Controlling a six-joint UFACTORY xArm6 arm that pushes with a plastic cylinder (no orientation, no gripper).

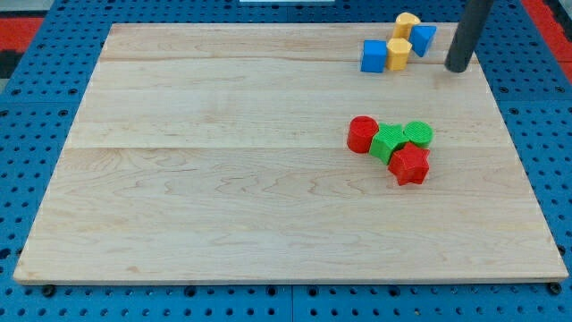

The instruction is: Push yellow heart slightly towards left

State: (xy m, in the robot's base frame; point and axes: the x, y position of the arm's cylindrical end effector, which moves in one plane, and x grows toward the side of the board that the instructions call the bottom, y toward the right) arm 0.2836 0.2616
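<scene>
Two yellow blocks sit in a cluster at the view's top right. One yellow block [407, 24] is at the board's top edge, the other [399, 53] just below it. I cannot tell which of them is the heart. A blue cube [374, 55] touches the lower yellow block on its left. A blue wedge-like block [423, 38] lies to the right of both yellow blocks. My tip [457, 68] is low over the board to the right of this cluster, a short gap from the blue wedge-like block and touching nothing.
A second cluster lies right of the board's centre: a red cylinder [362, 134], a green star [387, 143], a green cylinder [417, 134] and a red star [410, 165]. The wooden board [223, 179] lies on a blue pegboard surface.
</scene>
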